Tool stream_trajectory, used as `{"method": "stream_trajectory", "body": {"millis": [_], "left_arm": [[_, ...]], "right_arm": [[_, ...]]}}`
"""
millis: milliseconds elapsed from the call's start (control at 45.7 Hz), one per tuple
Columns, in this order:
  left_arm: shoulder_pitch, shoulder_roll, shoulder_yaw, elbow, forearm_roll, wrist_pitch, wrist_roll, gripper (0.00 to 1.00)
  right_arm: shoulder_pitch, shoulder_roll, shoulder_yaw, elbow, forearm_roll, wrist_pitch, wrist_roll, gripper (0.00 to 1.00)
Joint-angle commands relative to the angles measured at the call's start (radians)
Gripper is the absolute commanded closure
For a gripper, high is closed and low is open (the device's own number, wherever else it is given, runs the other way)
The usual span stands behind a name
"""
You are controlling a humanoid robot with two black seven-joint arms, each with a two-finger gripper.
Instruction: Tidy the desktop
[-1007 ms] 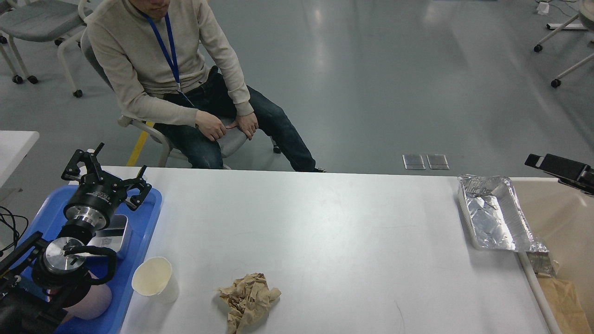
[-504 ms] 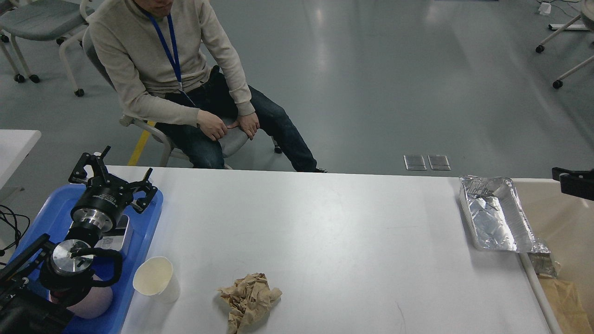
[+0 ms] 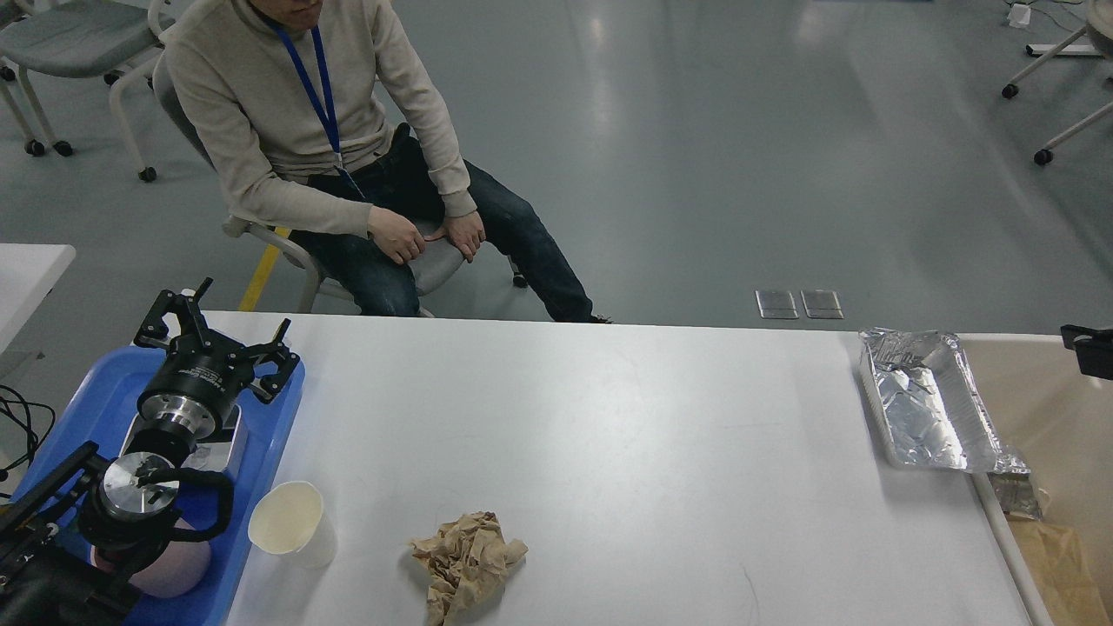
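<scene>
The white desktop [image 3: 626,435] carries a white paper cup [image 3: 289,522] near its front left, a crumpled ball of brown paper [image 3: 467,561] at the front and a crinkled foil tray [image 3: 924,398] at its right edge. My left gripper [image 3: 219,333] hangs open over the far end of the blue tray [image 3: 96,409], with nothing between its fingers. Only a black tip of my right gripper [image 3: 1092,349] pokes in at the right edge, above the beige bin [image 3: 1048,417]; its fingers cannot be told apart.
In the blue tray lie a silver box [image 3: 222,442] and a pink cup [image 3: 174,567], both partly under my left arm. The bin holds brown paper [image 3: 1056,565]. A seated person [image 3: 330,148] faces the table's far edge.
My right arm has drawn back to the right until only its tip shows. My left gripper has drifted slightly right over the tray. Nothing on the desktop has moved.
</scene>
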Motion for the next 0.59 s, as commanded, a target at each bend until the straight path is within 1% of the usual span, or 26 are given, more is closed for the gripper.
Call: {"method": "stream_trajectory", "body": {"millis": [0, 131, 241, 328, 438, 569], "left_arm": [[0.0, -0.001, 0.003, 0.0, 0.0, 0.0, -0.002, 0.04], [0.002, -0.001, 0.004, 0.0, 0.0, 0.0, -0.003, 0.04], [0.003, -0.001, 0.006, 0.0, 0.0, 0.0, -0.005, 0.04], [0.005, -0.001, 0.007, 0.0, 0.0, 0.002, -0.005, 0.04], [0.009, -0.001, 0.009, 0.0, 0.0, 0.003, -0.005, 0.04], [0.014, 0.002, 0.009, 0.0, 0.0, 0.006, -0.005, 0.04]], "right_arm": [[-0.003, 0.039, -0.005, -0.023, -0.028, 0.003, 0.001, 0.0], [-0.003, 0.108, -0.043, -0.092, -0.003, 0.004, -0.001, 0.0], [-0.001, 0.202, -0.051, -0.172, 0.104, 0.018, -0.008, 0.0], [-0.003, 0.248, -0.052, -0.206, 0.196, 0.023, -0.013, 0.0], [0.0, 0.326, -0.049, -0.246, 0.257, 0.023, -0.024, 0.0], [0.006, 0.427, -0.047, -0.339, 0.358, 0.023, -0.025, 0.0]]}}
